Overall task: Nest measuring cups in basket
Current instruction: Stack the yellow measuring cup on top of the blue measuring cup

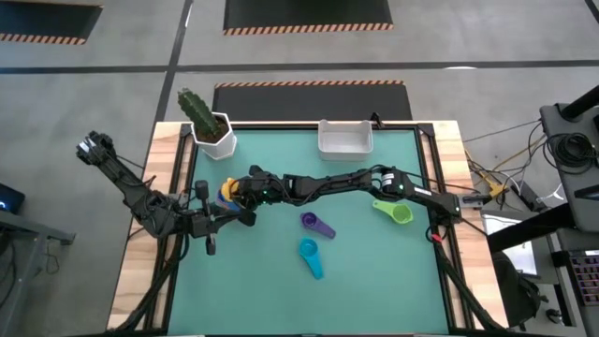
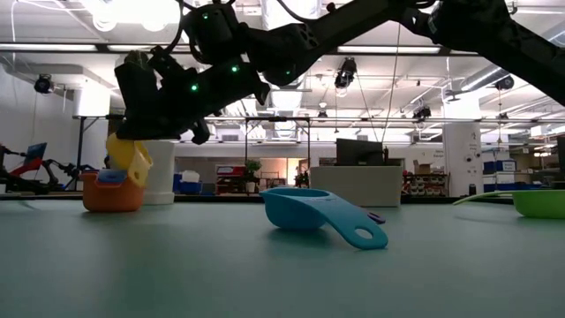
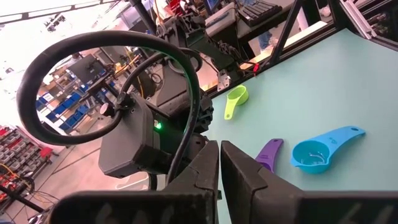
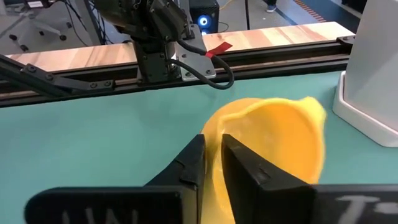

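Right end effector [image 4: 212, 140] stretched across the counter [image 1: 374, 281] to its left side, clenched on the rim of the yellow measuring cup [image 4: 273, 143]. In the low view, yellow cup hanging tilted beneath the dark fingers, just above the orange measuring cup [image 2: 112, 196] and not resting in it. Orange cup upright on the green surface, with the blue measuring cup [image 2: 110, 177] nested inside. Left end effector [image 3: 219, 146] raised near the counter's left edge, close to the right arm's wrist, fingers pressed together and grasping nothing. Teal measuring cup [image 1: 310, 255] lying alone toward the near middle of the counter, bowl up, handle pointing to the near edge. Purple measuring cup [image 1: 316, 224] just beyond it, apart from it. Green measuring cup [image 1: 395, 212] farther right, beside the right arm's forearm. White basket [image 1: 323, 140] at the far edge of the counter, well apart from every cup in view. White pot with the cactus [image 1: 215, 136] at the far left corner, near the stacked orange and blue cups.
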